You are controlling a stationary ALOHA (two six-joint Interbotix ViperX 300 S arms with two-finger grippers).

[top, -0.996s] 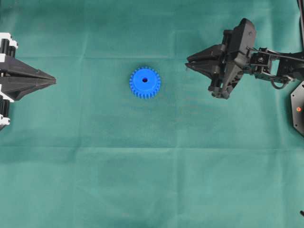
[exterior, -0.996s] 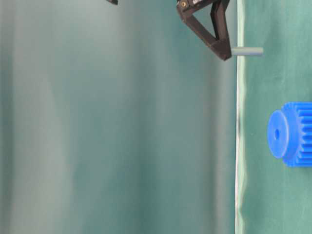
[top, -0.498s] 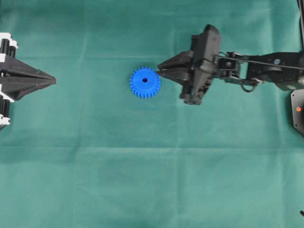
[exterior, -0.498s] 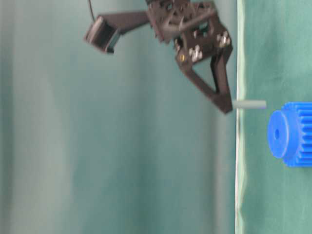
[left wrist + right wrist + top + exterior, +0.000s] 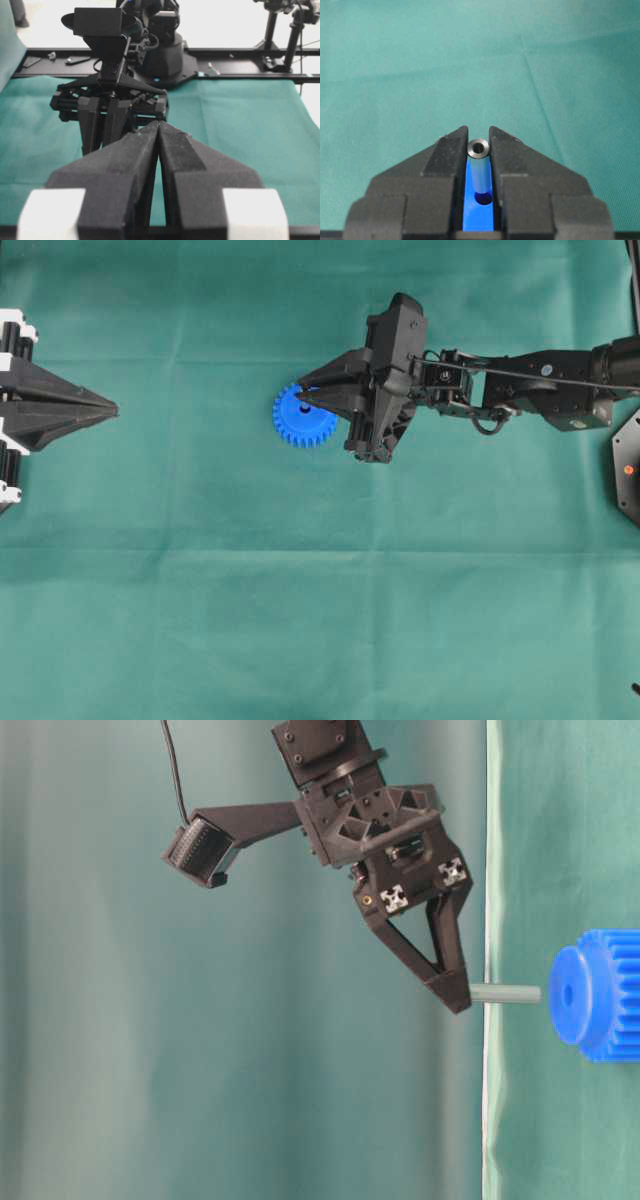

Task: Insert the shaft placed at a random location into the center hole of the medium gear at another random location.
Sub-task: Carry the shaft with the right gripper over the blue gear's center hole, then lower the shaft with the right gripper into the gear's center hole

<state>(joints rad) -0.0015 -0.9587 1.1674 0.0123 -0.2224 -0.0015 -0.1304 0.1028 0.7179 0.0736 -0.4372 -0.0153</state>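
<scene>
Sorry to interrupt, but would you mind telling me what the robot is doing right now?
The right gripper holds the shaft and has it lined up with the center hole of the medium gear, which lies on the green cloth. The shaft's tip is just short of the hub, not yet inserted. The left gripper sits shut, off to the side.

Materials and finish

Shaft (image 5: 479, 167): smooth grey metal, satin sheen, hollow end. Medium gear (image 5: 298, 418): bright blue moulded plastic, matt. Fingers (image 5: 445, 155): black plastic, grainy matt. Counter (image 5: 320, 620): green woven cloth, matt, lightly creased.
</scene>
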